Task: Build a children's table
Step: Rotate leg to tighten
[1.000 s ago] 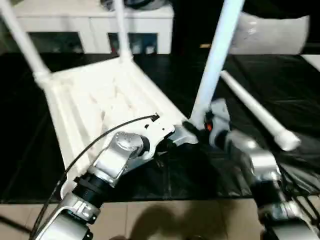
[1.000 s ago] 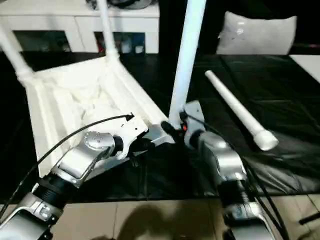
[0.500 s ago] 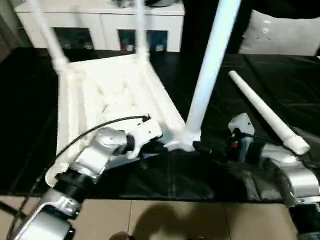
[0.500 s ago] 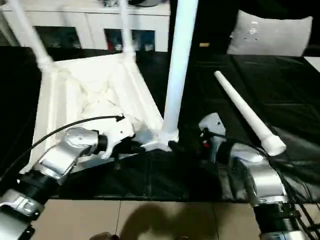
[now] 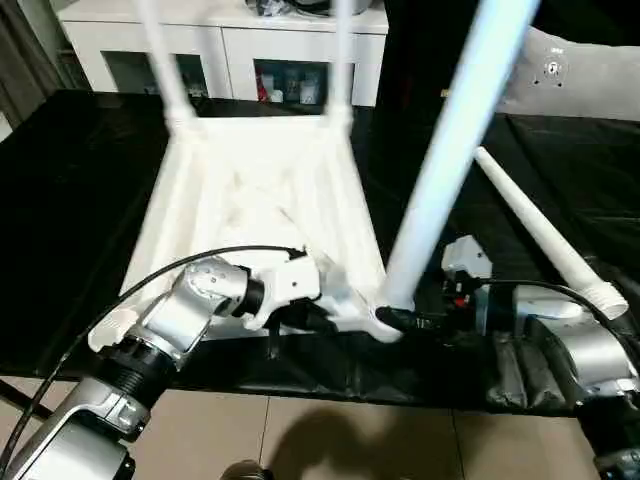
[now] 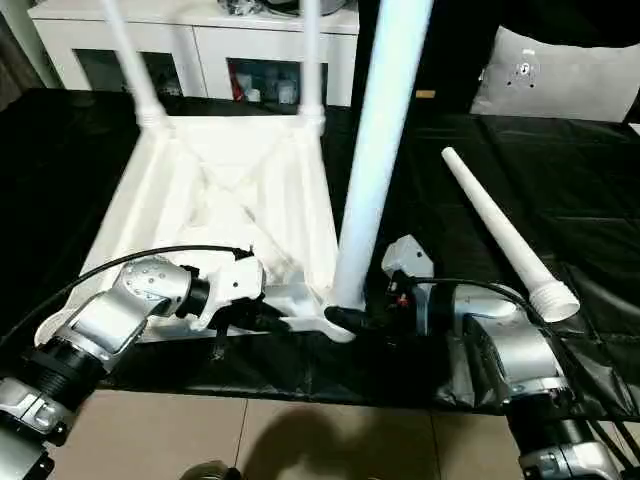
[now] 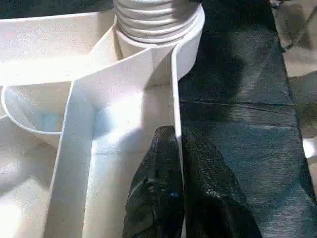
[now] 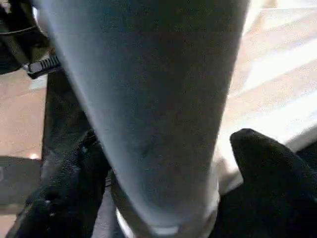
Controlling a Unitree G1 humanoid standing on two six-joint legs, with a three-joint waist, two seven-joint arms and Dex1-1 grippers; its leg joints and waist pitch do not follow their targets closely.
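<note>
The children's table (image 5: 262,205) lies upside down on the black mat before us. Its near-corner leg (image 6: 375,150) stands upright between the spread fingers of our right gripper (image 6: 372,318), long axis vertical, with that arm nearest. Our left gripper (image 7: 171,196) pinches the table's rim wall just beside the socket. A second ago the right gripper sat tighter against the leg's base.

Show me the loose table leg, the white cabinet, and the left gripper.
loose leg (image 6: 500,235), right eye view, mid-shaft.
white cabinet (image 5: 240,55), left eye view, front.
left gripper (image 7: 179,163), left wrist view, between fingertips.
</note>
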